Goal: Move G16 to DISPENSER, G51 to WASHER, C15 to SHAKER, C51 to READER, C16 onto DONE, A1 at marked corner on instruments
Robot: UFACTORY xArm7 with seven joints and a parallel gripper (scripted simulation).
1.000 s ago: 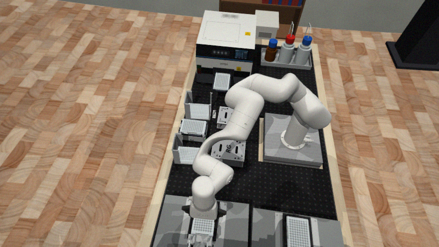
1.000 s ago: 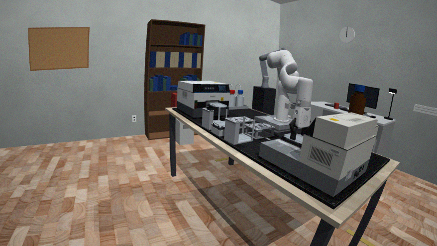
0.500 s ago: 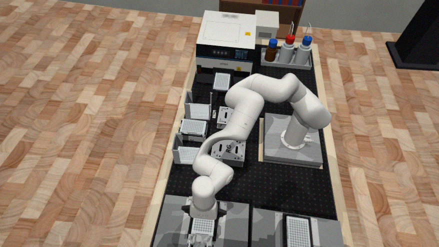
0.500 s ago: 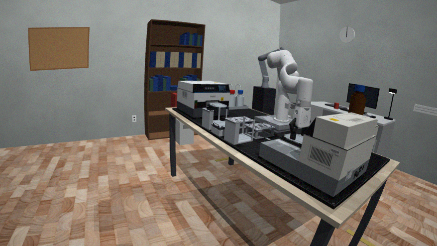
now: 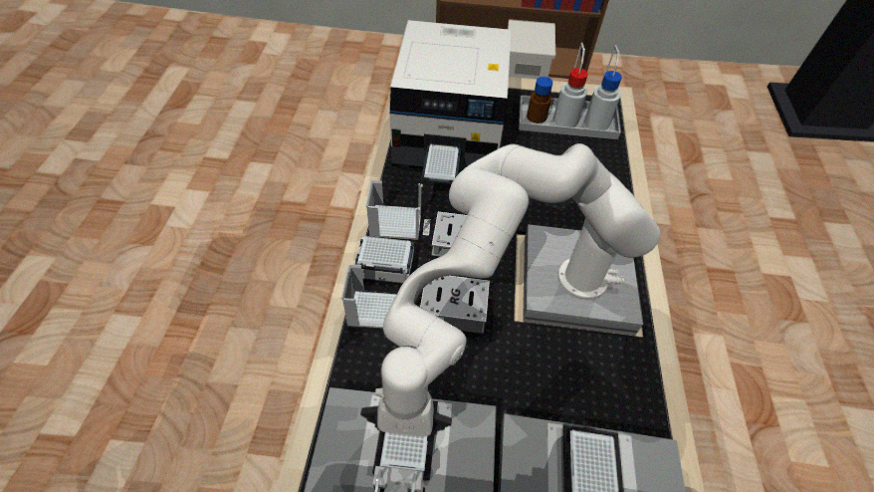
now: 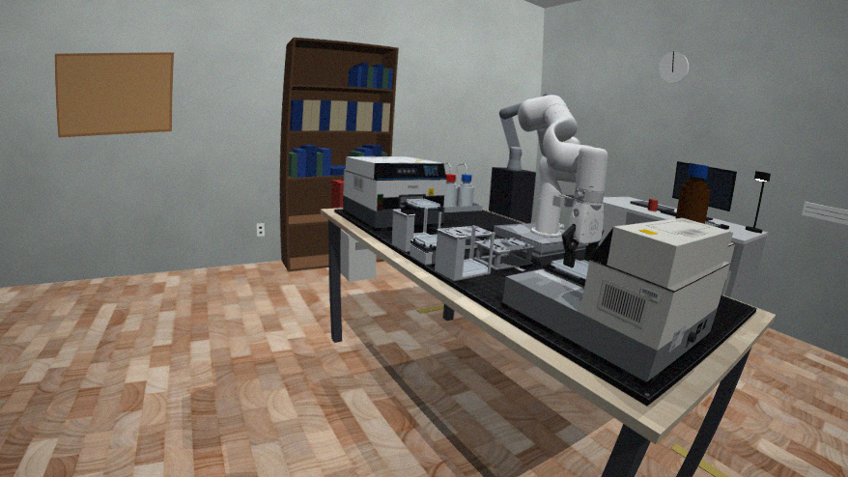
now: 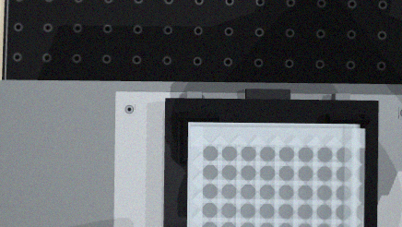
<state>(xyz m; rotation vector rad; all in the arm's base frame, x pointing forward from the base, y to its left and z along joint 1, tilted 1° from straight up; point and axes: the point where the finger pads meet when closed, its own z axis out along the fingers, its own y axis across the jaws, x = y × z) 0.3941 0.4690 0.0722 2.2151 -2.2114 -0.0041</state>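
My gripper [image 5: 403, 453] [image 6: 579, 253] is open, low over the near-left instrument [image 5: 341, 440]. Its fingers stand on either side of a white well plate [image 5: 403, 449] [image 7: 277, 175] that lies flat in the instrument's black nest [image 7: 176, 161]. The fingers do not show in the wrist view, and I cannot read the plate's label. A second plate [image 5: 593, 460] lies in the near-right instrument. Another plate [image 5: 441, 161] sits on the tray of the big white instrument at the back. One plate [image 5: 384, 253] sits on the small station between the two racks.
Two deep racks [image 5: 373, 204] [image 5: 351, 293] with plates inside stand along the left edge. The RG nest [image 5: 455, 298] and a smaller nest [image 5: 448, 231] lie under the arm. Bottles [image 5: 571, 98] stand at the back right. A tall white housing [image 6: 666, 249] stands right beside the gripper.
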